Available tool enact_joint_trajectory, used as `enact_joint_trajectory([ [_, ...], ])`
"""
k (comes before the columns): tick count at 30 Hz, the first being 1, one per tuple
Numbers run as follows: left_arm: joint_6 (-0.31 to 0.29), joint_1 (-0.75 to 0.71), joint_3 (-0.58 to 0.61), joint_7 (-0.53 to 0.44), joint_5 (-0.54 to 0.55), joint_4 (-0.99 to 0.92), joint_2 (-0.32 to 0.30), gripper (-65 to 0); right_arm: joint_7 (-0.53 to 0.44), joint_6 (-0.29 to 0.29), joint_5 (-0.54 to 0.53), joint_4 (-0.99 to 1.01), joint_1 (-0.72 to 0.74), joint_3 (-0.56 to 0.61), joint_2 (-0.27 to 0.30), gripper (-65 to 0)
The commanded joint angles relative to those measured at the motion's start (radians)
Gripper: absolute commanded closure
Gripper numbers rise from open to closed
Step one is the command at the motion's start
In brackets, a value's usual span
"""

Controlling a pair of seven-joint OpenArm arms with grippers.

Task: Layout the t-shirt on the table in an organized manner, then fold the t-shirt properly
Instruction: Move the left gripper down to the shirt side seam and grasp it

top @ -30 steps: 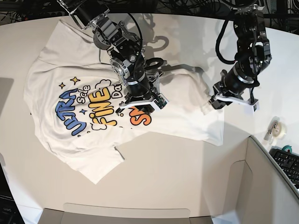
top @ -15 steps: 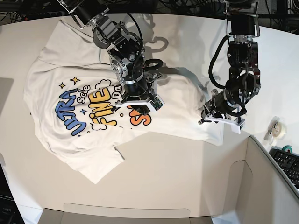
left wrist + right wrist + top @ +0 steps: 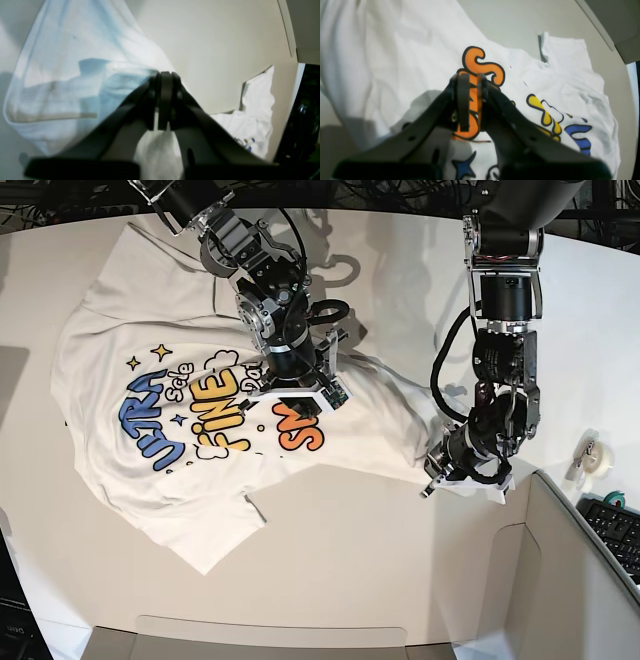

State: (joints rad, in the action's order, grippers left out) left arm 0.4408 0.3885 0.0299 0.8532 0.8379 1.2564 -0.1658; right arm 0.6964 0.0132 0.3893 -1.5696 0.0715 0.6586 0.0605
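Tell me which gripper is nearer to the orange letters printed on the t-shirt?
The right. The right gripper sits directly over the orange letters; the left gripper is far off at the t-shirt's outer edge.

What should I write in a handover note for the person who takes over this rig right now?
Left gripper: shut on the hem end of the t-shirt, near the grey panel.
Right gripper: jaws close together over the orange letters of the print; whether cloth is pinched cannot be told.
The shirt lies print up on the table, wrinkled, one sleeve corner turned over at the near edge.
Done: shirt mostly spread.
Left: flatten hem and sleeves, then every fold.
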Motion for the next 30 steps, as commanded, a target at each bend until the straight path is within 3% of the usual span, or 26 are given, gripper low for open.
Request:
enact_joint_trajectory([
  [1, -0.006, 0.027, -0.003, -0.033, 0.007, -0.005, -0.005, 0.0, -0.024, 0.034, 0.01, -0.022, 0.012, -0.003, -0.008, -5.0],
  [7, -0.007, 0.025, 0.003, -0.071, 0.008, -0.071, -0.007, -2.3, -0.024, 0.07, 0.01, -0.028, 0.007, -0.003, -0.004, -5.0],
  [9, -0.007, 0.027, 0.018, 0.005, 0.011, -0.066, -0.013, -12.4, -0.024, 0.07, 0.01, -0.028, 0.011, -0.003, -0.004, -5.0],
  [12, -0.007, 0.011, -0.064, 0.065, 0.021, 0.038, -0.005, -33.0, -0.024, 0.07, 0.01, -0.028, 0.011, -0.003, -0.006, -5.0],
  [14, -0.007, -0.036, -0.121, 0.068, 0.068, 0.107, 0.002, -38.8, -0.024, 0.07, 0.01, -0.027, 0.011, -0.003, -0.008, -5.0],
  [17, -0.007, -0.061, -0.169, 0.07, 0.185, 0.167, -0.008, -36.8, -0.024, 0.07, 0.01, -0.027, 0.011, -0.003, -0.008, -5.0],
  [22, -0.007, -0.127, -0.18, 0.11, 0.329, 0.168, -0.076, -36.6, -0.024, 0.07, 0.01, -0.028, 0.009, -0.003, 0.002, -5.0],
  [30, -0.007, -0.202, -0.173, 0.097, 0.332, 0.165, -0.082, -36.4, -0.024, 0.07, 0.01, -0.027, -0.012, -0.027, -0.006, -5.0],
])
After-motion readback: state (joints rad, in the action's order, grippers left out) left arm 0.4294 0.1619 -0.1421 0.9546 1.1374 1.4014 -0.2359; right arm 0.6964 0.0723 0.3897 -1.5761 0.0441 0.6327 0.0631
